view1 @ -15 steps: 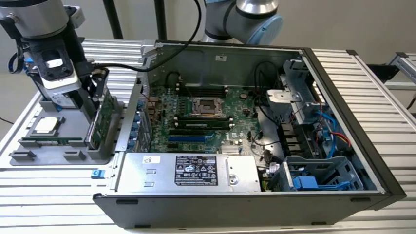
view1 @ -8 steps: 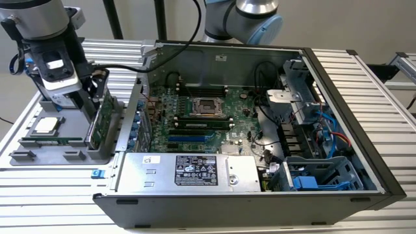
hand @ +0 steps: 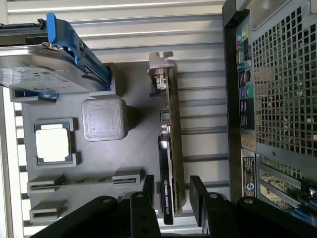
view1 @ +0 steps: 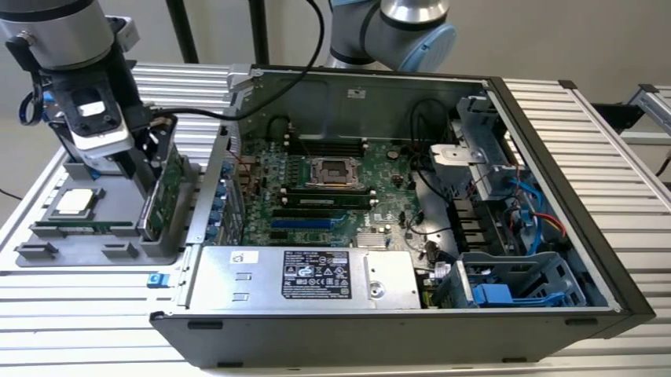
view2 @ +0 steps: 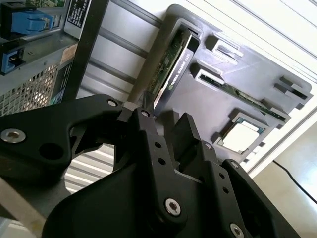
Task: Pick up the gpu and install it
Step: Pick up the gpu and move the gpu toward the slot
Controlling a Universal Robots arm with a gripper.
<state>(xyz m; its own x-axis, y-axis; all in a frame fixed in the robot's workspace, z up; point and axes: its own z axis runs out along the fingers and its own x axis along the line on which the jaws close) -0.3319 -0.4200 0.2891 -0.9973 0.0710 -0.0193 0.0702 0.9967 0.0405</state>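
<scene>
At the exterior view's left, the grey holder tray (view1: 53,255) carries a processor chip (view1: 71,203), which lies on the side of the gripper (view1: 144,174) away from the computer case (view1: 398,334). The gripper hangs fingers-down over the tray's case-side edge. The gpu (view1: 168,206) stands on its long edge in a slot directly beneath it.

In the first wrist view the gpu's long axis runs straight away from the gripper (hand: 172,191). Its silver bracket (hand: 161,64) is at the far end, and its near end lies between the two fingers (hand: 199,191). The jaws are open and straddle the gpu's thickness with a sliver of gap on each side, so they grip nothing yet. The second wrist view shows the gpu (view2: 173,64) edge-on ahead of the gripper (view2: 166,116).

The open case, with its motherboard (view1: 314,196) facing up, sits beyond the gpu toward the exterior view's right.
</scene>
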